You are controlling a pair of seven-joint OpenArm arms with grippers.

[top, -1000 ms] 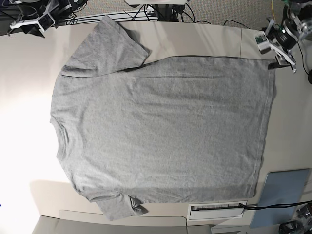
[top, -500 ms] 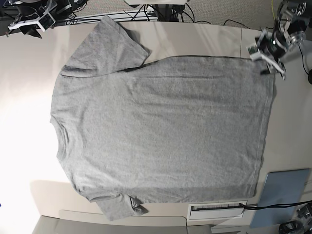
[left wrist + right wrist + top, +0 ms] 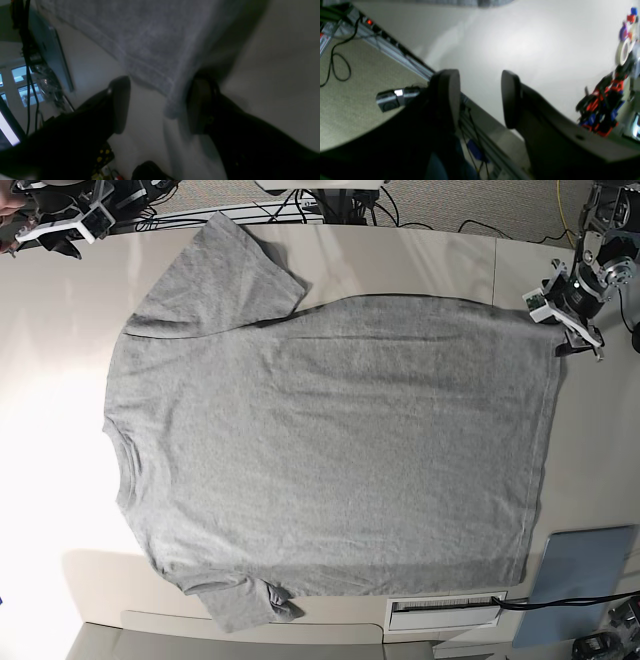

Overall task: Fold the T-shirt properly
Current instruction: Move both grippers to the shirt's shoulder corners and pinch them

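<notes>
The T-shirt [image 3: 330, 440] is lying flat across the surface [image 3: 400, 255] as the left gripper [image 3: 160, 105], jaws spread, is straddling its hem corner; the right gripper [image 3: 480, 97] is hanging released over the surface's edge.

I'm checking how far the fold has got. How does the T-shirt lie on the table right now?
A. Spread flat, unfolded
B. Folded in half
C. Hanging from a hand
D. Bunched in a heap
A: the base view shows the T-shirt spread flat on the table, both sleeves out, with no fold.
</notes>
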